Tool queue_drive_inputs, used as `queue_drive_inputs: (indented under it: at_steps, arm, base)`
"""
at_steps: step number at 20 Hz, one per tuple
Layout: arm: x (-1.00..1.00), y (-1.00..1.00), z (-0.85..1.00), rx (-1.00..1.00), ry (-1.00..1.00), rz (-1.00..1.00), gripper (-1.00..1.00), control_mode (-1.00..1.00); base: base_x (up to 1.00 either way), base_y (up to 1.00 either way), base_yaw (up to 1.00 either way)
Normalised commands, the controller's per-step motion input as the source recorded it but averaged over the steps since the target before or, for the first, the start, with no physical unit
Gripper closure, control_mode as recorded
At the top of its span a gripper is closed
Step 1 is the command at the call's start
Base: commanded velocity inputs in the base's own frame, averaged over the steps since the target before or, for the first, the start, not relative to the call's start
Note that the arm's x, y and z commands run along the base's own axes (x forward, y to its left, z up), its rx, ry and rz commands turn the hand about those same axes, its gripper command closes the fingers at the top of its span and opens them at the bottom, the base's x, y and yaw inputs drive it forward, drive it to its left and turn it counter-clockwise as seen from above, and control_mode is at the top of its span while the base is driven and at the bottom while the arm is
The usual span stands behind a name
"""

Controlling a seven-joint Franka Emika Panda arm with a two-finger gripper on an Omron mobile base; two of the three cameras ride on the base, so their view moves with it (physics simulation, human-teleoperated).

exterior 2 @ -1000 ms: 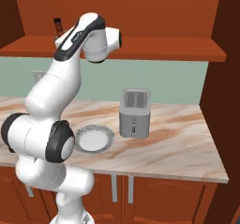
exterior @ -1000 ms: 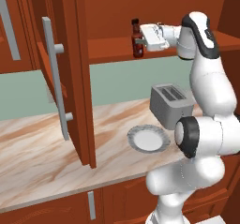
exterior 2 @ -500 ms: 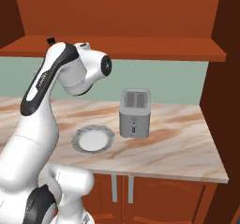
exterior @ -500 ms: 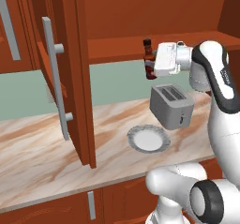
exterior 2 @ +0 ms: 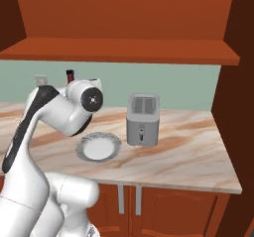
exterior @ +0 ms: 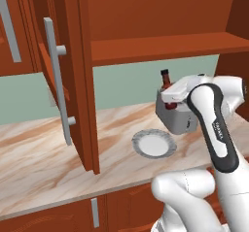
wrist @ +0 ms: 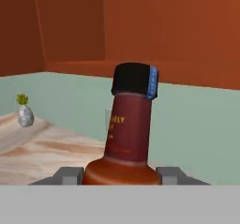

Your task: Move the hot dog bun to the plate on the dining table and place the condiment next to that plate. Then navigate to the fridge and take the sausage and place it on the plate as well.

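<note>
So the gripper (wrist: 120, 177) has its two fingers clamped around the condiment (wrist: 127, 134), one on each side of the bottle's shoulder. In the hand view the dark red-brown bottle stands upright right between the grey fingertips (wrist: 69, 175), black cap on top, a bit of yellow lettering on the neck.

From the left base view the bottle (exterior: 167, 84) pokes up just behind the white hand, held in the air above the toaster (exterior: 177, 117) and below the wooden shelf (exterior: 165, 47). Only its cap and neck and a bit of its body show there; the rest is hidden by the hand. In the right base view you can just catch the black cap (exterior 2: 70, 74) peeking over the arm's big joint, against the green backsplash (exterior 2: 173, 85).

On the marble counter (exterior 2: 188, 156) there's a whitish plate with a grey rim (exterior 2: 98, 147), sitting just beside the silver toaster (exterior 2: 143, 119), a little apart from it. Nothing's on that plate as far as I can see.

Over on the left of the left base view, a cabinet door (exterior: 73, 75) hangs open with a long grey bar handle (exterior: 57, 78) on it.

Far off in the hand view there's a little grey vase with a yellow-green sprig (wrist: 25, 112) on the counter, well away from the bottle.
</note>
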Motion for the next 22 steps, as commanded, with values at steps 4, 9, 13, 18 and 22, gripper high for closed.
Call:
queue_drive_inputs:
  at_steps: [4,9,13,18,22]
  arm:
    - [0.0,0.0,0.0,0.0,0.0,0.0,1.0,1.0]
    - [0.0,0.0,0.0,0.0,0.0,0.0,1.0,1.0]
    - [0.0,0.0,0.0,0.0,0.0,0.0,1.0,1.0]
    - [0.0,0.0,0.0,0.0,0.0,0.0,1.0,1.0]
    - [0.0,0.0,0.0,0.0,0.0,0.0,1.0,1.0]
  base:
    - [-0.93,-0.57,-0.25]
    - [-0.96,-0.58,-0.48]
    - [-0.85,-0.77,-0.51]
    - [-0.45,-0.99,-0.54]
    - [0.05,-0.83,-0.82]
